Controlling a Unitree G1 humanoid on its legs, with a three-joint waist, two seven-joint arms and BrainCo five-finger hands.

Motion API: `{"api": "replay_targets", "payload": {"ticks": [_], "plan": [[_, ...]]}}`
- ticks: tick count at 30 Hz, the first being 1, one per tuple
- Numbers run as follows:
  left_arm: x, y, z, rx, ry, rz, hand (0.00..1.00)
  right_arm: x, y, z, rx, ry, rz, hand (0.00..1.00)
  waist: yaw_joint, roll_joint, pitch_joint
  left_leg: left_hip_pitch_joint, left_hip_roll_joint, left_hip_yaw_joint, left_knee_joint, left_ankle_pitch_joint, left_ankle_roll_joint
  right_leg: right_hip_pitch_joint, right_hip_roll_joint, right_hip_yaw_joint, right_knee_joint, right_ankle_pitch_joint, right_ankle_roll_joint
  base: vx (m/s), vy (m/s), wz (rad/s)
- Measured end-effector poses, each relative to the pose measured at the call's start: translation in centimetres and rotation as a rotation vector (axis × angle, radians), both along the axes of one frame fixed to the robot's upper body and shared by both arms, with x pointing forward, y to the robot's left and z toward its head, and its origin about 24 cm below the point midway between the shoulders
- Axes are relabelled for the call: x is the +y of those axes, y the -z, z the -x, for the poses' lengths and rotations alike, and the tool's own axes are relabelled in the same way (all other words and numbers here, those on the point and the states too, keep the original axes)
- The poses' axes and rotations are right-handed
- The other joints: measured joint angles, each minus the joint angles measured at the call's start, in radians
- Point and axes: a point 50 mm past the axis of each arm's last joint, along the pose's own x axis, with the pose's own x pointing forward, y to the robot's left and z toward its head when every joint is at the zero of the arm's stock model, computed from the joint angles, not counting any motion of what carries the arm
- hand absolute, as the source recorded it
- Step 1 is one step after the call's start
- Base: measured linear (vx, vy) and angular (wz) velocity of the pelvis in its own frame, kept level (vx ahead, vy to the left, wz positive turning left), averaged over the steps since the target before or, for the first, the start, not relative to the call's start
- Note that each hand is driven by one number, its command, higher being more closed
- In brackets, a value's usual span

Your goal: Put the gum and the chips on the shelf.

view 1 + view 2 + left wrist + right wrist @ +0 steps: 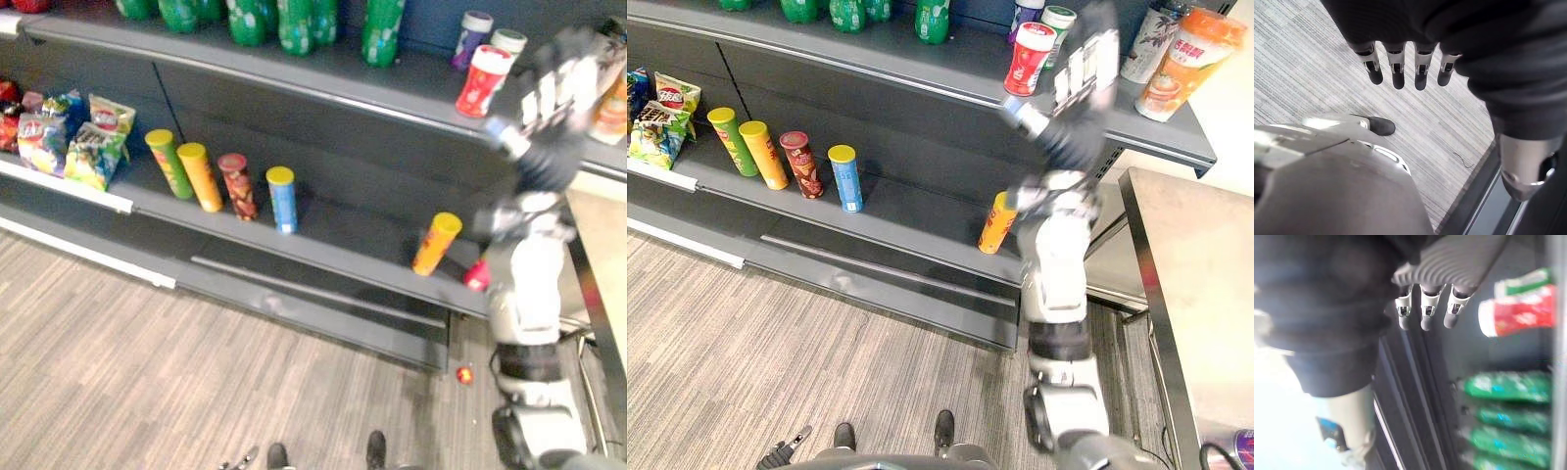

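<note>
With the red white-lidded gum canister [1030, 57] seen on the dark grey upper shelf [955, 67] and the orange chips tube [997, 223] on the lower tier [911, 217], the right hand [1081, 73], fingers straight and empty, is best drawn back without clipping the canister.

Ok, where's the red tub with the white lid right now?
The red tub stands on the upper shelf, toward the right, in front of a purple tub and a green tub, with the right hand raised to its right.
</note>
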Motion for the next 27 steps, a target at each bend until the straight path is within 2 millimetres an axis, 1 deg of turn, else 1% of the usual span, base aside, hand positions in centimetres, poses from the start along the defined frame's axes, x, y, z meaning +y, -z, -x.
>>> {"api": "replay_targets", "payload": {"ticks": [1,2,4,6,7,8,9,10,11,13,14,15,17,18,19,20,21,22,24,25,26,27], "plan": [[0.0,0.0,0.1,0.003,-0.003,-0.002,0.00,1.0,1.1,0.4,0.033,-0.058,0.030,0.00,0.000,0.000,-0.001,0.000,0.000,0.001,0.000,0.000,0.000,0.000,0.000,0.002,0.001,0.000,0.000,0.00,0.000,0.00],[-0.1,0.1,0.6,0.016,-0.005,-0.002,0.00,2.6,3.0,1.1,0.091,-0.158,0.057,0.00,0.001,0.000,-0.008,0.001,0.000,0.002,0.000,0.000,-0.001,-0.002,0.000,0.008,0.001,0.000,0.000,0.00,0.000,-0.04],[-0.3,0.2,1.2,0.032,-0.012,0.002,0.00,3.9,4.8,1.9,0.149,-0.241,0.072,0.00,0.002,0.001,-0.018,0.003,-0.001,0.005,0.000,-0.002,-0.002,-0.003,0.000,0.014,0.002,0.000,0.000,0.00,0.000,-0.07],[-0.2,0.3,2.1,0.059,-0.027,0.003,0.00,5.3,7.5,3.3,0.244,-0.357,0.062,0.00,0.001,0.000,-0.031,0.006,-0.001,0.016,0.000,-0.005,-0.004,-0.011,0.000,0.026,0.007,0.000,0.000,0.01,0.003,-0.15],[-0.2,0.3,2.2,0.063,-0.028,0.003,0.00,5.5,8.1,3.6,0.266,-0.377,0.059,0.00,0.002,-0.001,-0.032,0.005,-0.001,0.023,0.000,-0.006,-0.004,-0.015,0.000,0.031,0.009,0.000,0.000,0.01,0.010,-0.19],[-0.2,0.4,2.4,0.067,-0.038,0.003,0.00,5.6,9.1,4.0,0.306,-0.400,0.048,0.00,0.002,0.000,-0.032,0.007,-0.004,0.031,0.000,-0.008,-0.002,-0.015,0.000,0.036,0.009,0.000,0.000,0.01,0.013,-0.18],[-0.3,0.4,2.5,0.072,-0.045,0.005,0.00,5.6,11.3,4.6,0.401,-0.420,0.034,0.00,0.001,0.001,-0.034,0.016,-0.006,0.035,0.000,-0.014,0.002,-0.011,-0.001,0.043,0.009,0.000,0.000,0.01,0.016,-0.14],[-0.3,0.4,2.6,0.075,-0.044,0.005,0.00,5.5,12.4,4.8,0.450,-0.420,0.025,0.00,0.001,0.006,-0.036,0.016,-0.006,0.037,0.000,-0.015,0.002,-0.010,-0.002,0.045,0.009,0.000,0.000,0.01,0.011,-0.09],[-0.6,0.5,2.6,0.077,-0.040,0.010,0.00,5.2,14.6,5.3,0.548,-0.410,0.023,0.00,0.001,0.011,-0.042,0.017,-0.007,0.039,0.000,-0.017,0.003,-0.009,-0.003,0.046,0.006,0.000,0.000,0.02,0.010,-0.04],[-0.6,0.5,2.5,0.076,-0.029,0.008,0.00,4.7,17.7,6.5,0.691,-0.401,0.025,0.00,0.000,0.015,-0.043,0.018,-0.009,0.043,0.000,-0.020,0.004,-0.007,-0.004,0.049,0.003,-0.004,-0.005,0.01,0.005,-0.02],[-0.7,0.5,2.5,0.077,-0.028,0.009,0.00,4.6,18.6,6.9,0.731,-0.396,0.025,0.00,0.000,0.016,-0.044,0.019,-0.009,0.045,0.000,-0.021,0.004,-0.006,-0.004,0.050,0.002,-0.004,-0.005,0.02,0.007,-0.03],[-0.8,0.5,2.5,0.077,-0.032,0.011,0.00,4.3,19.9,7.5,0.789,-0.388,0.023,0.00,-0.001,0.018,-0.043,0.021,-0.009,0.050,0.000,-0.023,0.005,-0.004,-0.004,0.051,0.001,-0.004,-0.005,0.03,0.005,-0.06],[-1.0,0.6,2.6,0.076,-0.048,0.019,0.00,3.1,23.7,9.0,0.968,-0.329,0.056,0.00,0.001,0.030,-0.042,0.034,-0.009,0.060,0.000,-0.028,0.005,0.004,-0.004,0.060,0.000,-0.004,-0.005,0.04,0.006,-0.12],[-1.1,0.6,2.6,0.076,-0.048,0.021,0.00,2.6,24.6,9.3,1.010,-0.302,0.099,0.00,0.001,0.034,-0.044,0.034,-0.010,0.060,0.000,-0.030,0.005,0.003,-0.004,0.062,-0.001,-0.004,-0.005,0.03,0.006,-0.13],[-1.3,0.6,2.5,0.074,-0.046,0.026,0.00,1.3,26.4,9.9,1.095,-0.245,0.153,0.00,0.000,0.042,-0.045,0.034,-0.011,0.062,0.000,-0.032,0.006,0.003,-0.005,0.066,-0.001,-0.005,-0.004,0.02,0.009,-0.08],[-1.5,0.7,2.5,0.071,-0.044,0.030,0.00,0.2,27.6,10.5,1.159,-0.198,0.175,0.00,0.000,0.047,-0.048,0.034,-0.013,0.062,0.000,-0.034,0.007,0.004,-0.007,0.067,0.000,-0.006,-0.003,0.02,0.012,-0.04],[-1.7,0.7,2.4,0.069,-0.041,0.037,0.00,-1.4,29.3,11.5,1.252,-0.127,0.196,0.00,-0.001,0.055,-0.051,0.034,-0.015,0.062,0.000,-0.036,0.009,0.004,-0.008,0.067,0.000,-0.008,-0.001,0.00,0.000,0.00],[-1.8,0.7,2.4,0.068,-0.041,0.041,0.00,-2.2,30.1,12.0,1.300,-0.090,0.195,0.00,-0.001,0.059,-0.052,0.034,-0.017,0.062,0.000,-0.036,0.009,0.004,-0.010,0.067,0.000,-0.008,0.000,0.03,0.014,0.01],[-2.3,0.8,2.3,0.066,-0.040,0.057,0.00,-4.8,32.6,14.4,1.471,0.038,0.206,0.00,-0.001,0.079,-0.055,0.036,-0.020,0.061,0.000,-0.038,0.009,0.004,-0.013,0.066,0.000,-0.011,0.003,0.04,0.011,0.02],[-2.4,0.8,2.3,0.066,-0.039,0.060,0.00,-5.5,33.3,15.4,1.529,0.077,0.204,0.00,-0.001,0.084,-0.058,0.036,-0.021,0.061,0.000,-0.039,0.007,0.005,-0.014,0.065,0.001,-0.012,0.006,0.05,0.006,0.03],[-2.5,0.9,2.3,0.066,-0.031,0.061,0.00,-6.3,34.4,16.8,1.609,0.123,0.177,0.00,-0.001,0.088,-0.060,0.038,-0.021,0.059,0.000,-0.040,0.005,0.009,-0.013,0.063,0.002,-0.013,0.009,0.04,0.001,0.04],[-2.5,0.9,2.3,0.066,-0.026,0.061,0.00,-6.6,34.8,17.5,1.646,0.136,0.164,0.00,-0.001,0.088,-0.060,0.041,-0.020,0.057,0.000,-0.041,0.004,0.014,-0.013,0.061,0.002,-0.015,0.011,0.04,-0.003,0.07]]}}
